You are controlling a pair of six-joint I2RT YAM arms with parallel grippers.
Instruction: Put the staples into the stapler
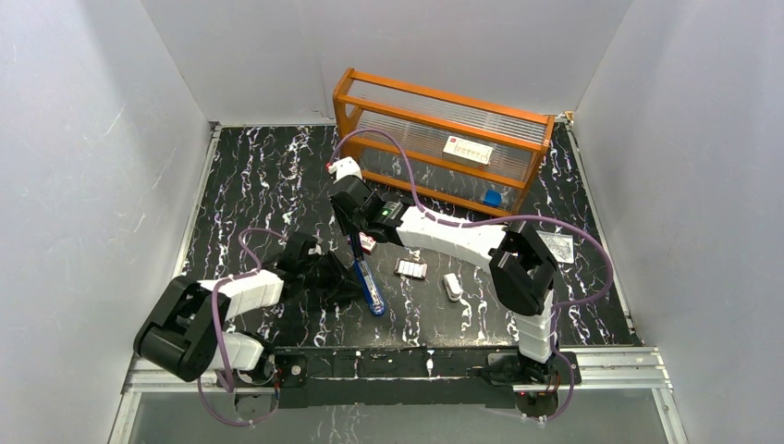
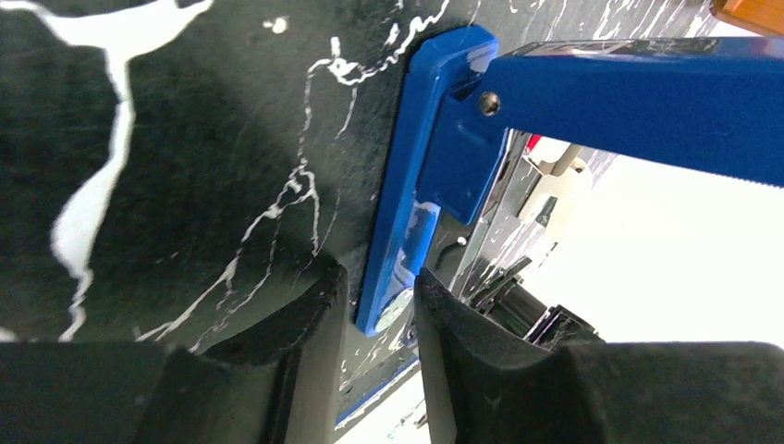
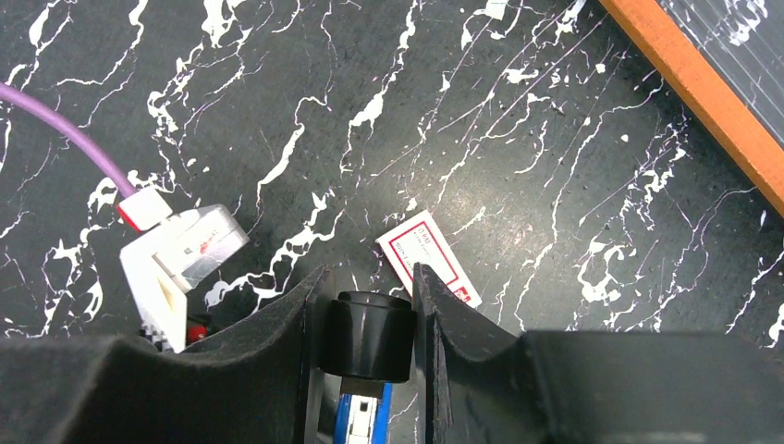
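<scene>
The blue stapler (image 1: 370,285) lies on the black marbled mat left of centre, hinged open. My left gripper (image 1: 340,277) is closing on its blue base (image 2: 407,242), pads on both sides (image 2: 379,310). The stapler's blue upper arm (image 2: 647,92) is swung up and away from the base. My right gripper (image 1: 356,242) is shut on the black front end (image 3: 373,335) of that arm, with its metal channel (image 3: 363,418) showing below. The staples (image 1: 411,269), a silvery block, lie on the mat to the right of the stapler. The red-and-white box (image 3: 430,256) lies just beyond my right fingers.
A small white rounded object (image 1: 452,287) lies right of the staples. An orange-framed clear rack (image 1: 442,139) stands at the back, with a white label and a blue item inside. A clear plastic bag (image 1: 557,244) lies at the right. White walls close in the mat.
</scene>
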